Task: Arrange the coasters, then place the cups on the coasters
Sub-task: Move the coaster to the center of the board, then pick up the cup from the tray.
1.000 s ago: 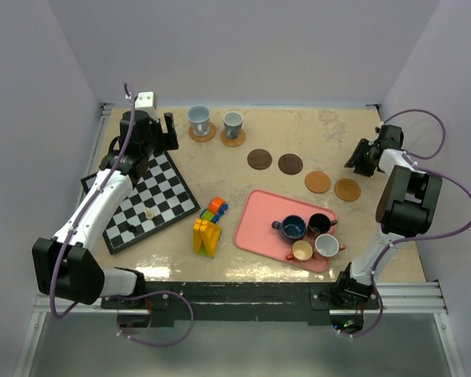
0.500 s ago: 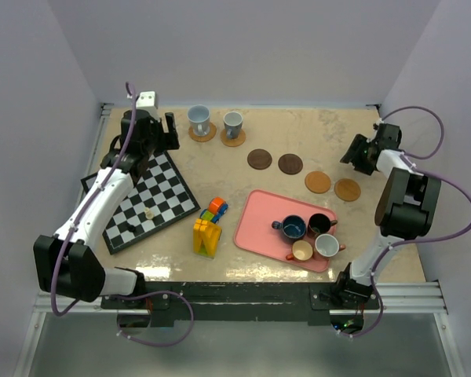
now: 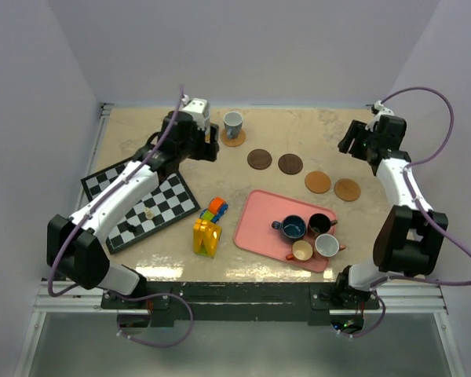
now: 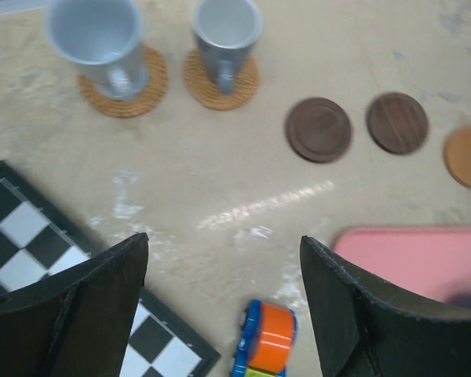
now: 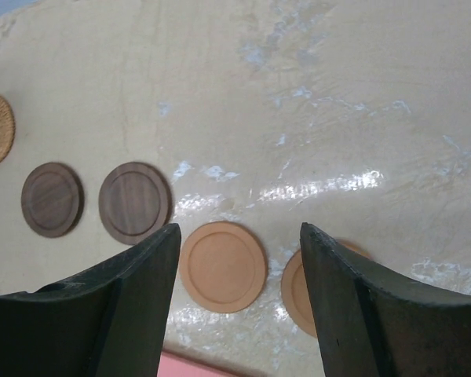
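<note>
With L tool (image 4: pixel 224 243) & R tool (image 5: pixel 239 229) gaping, empty, could knock far-left pale blue-white handled cups (image 4: pixel 98 27) off woven tan round coasters (image 4: pixel 153 82) if swung low.

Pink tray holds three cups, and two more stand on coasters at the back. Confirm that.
Wrong count: the top view shows the pink tray holding four cups: navy, black, tan and grey-white. Two more cups do stand on coasters at the back.
</note>
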{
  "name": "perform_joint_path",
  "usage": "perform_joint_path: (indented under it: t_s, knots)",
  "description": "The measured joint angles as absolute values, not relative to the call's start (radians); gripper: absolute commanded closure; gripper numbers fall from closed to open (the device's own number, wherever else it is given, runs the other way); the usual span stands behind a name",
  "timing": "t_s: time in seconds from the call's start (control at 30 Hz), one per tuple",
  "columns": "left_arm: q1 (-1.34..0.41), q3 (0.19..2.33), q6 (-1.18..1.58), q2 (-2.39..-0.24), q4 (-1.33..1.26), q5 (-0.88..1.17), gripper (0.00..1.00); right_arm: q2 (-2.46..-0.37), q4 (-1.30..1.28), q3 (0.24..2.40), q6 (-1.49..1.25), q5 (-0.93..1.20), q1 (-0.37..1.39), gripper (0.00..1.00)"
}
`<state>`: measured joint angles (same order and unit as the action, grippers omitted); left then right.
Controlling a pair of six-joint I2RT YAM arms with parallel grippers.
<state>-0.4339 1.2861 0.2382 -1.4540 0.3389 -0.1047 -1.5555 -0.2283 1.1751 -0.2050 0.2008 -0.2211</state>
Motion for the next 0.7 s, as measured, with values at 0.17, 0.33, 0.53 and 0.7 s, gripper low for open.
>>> perform_joint_path:
  t_s: [0.17, 0.33, 0.53, 0.7]
  knots:
    - [-0.599, 1.283, 0.218, -1.470, 0.338, 0.010, 0.18, -1.436, -0.271, 1.114, -0.177, 0.202, -0.193, 0.32]
    - [-0.782, 1.306, 0.195, -1.585, 0.328, 0.114, 0.18, -1.400, -0.300, 1.105, -0.162, 0.201, -0.197, 0.32]
    - [-0.933, 1.412, 0.168, -1.833, 0.346, 0.194, 0.19, -1.365, -0.299, 1.089, -0.183, 0.229, -0.197, 0.32]
    - [-0.999, 1.534, 0.137, -1.981, 0.375, 0.193, 0.19, -1.333, -0.279, 1.058, -0.209, 0.264, -0.197, 0.32]
